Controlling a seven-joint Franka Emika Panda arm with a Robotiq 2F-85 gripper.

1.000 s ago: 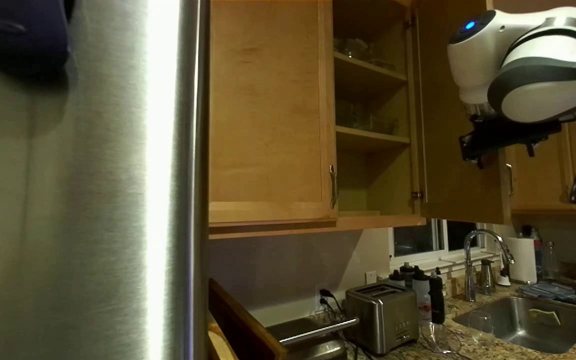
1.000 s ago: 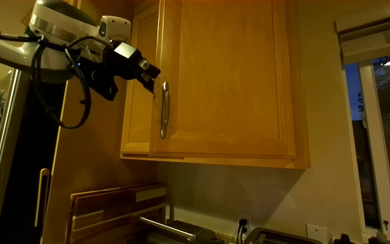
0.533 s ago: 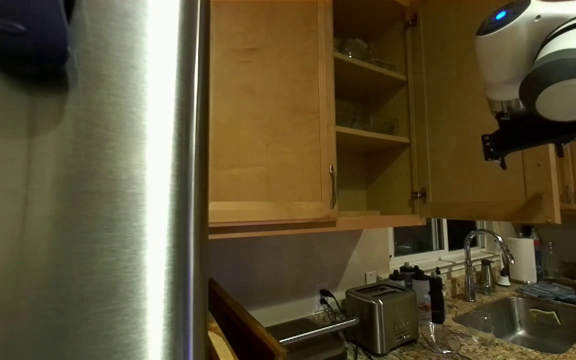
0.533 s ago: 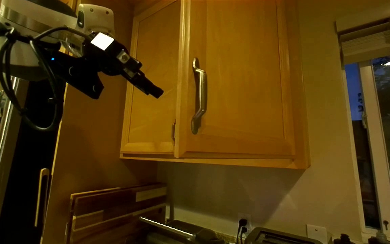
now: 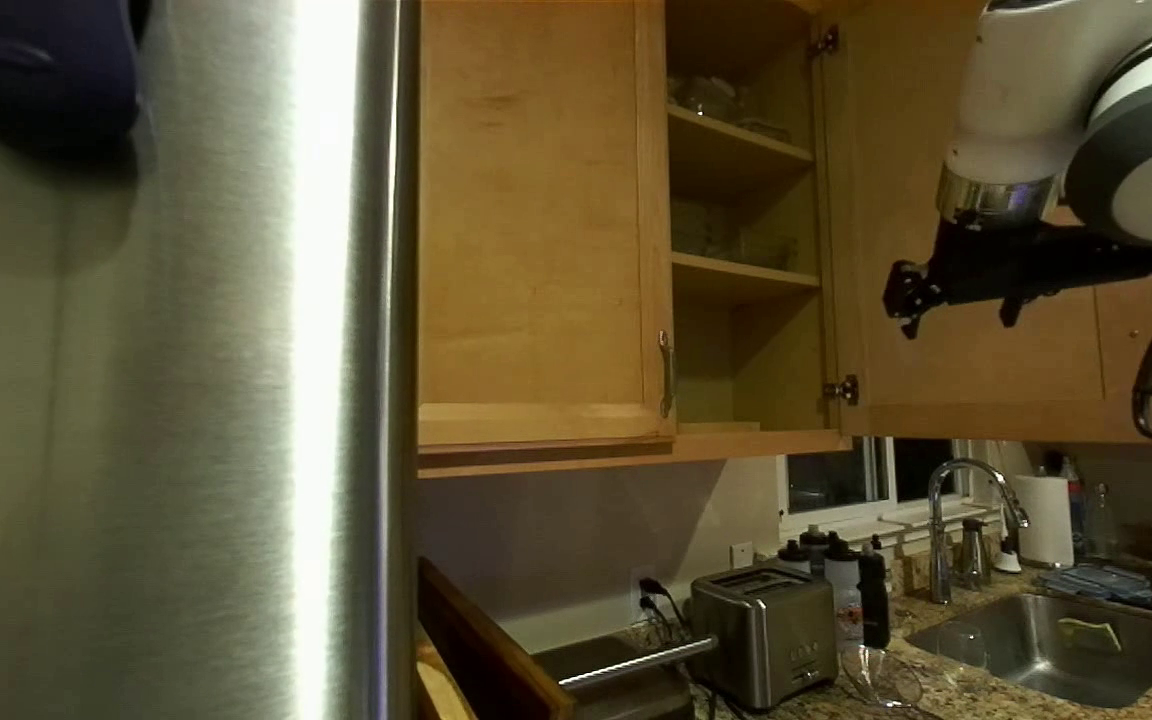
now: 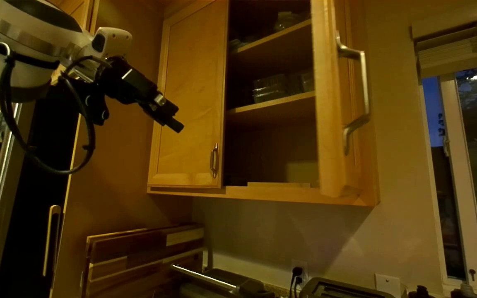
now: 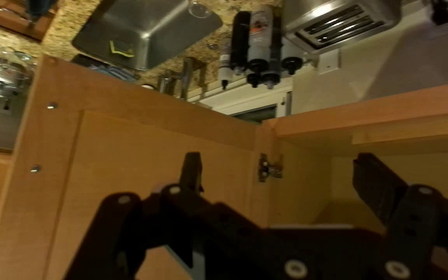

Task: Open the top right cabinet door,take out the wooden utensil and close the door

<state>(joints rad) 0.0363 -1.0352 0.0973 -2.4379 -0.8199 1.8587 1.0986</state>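
The top right cabinet door stands wide open in both exterior views [image 5: 976, 370] [image 6: 329, 103], with its bar handle [image 6: 363, 87] facing the window side. Its inner face fills the left of the wrist view [image 7: 150, 151]. A pale wooden strip lies at the front of the cabinet floor [image 6: 278, 184], also in the wrist view [image 7: 410, 130]; I cannot tell whether it is the wooden utensil. My gripper is open and empty [image 7: 278, 167], in front of the cabinet opening and apart from the door. It also shows in both exterior views [image 5: 904, 300] [image 6: 176, 119].
The twin door [image 6: 191, 103] beside the opening is shut. Shelves above [image 6: 271, 102] hold glass containers. Below are a toaster [image 5: 766, 635], bottles [image 5: 846, 590], a sink [image 5: 1066, 650] and cutting boards [image 6: 147, 256]. A refrigerator [image 5: 216, 400] stands at one side.
The door has swung from partly open to wide open, uncovering the shelves. My gripper has left the door edge and now hangs slightly lower, in front of the cabinet.
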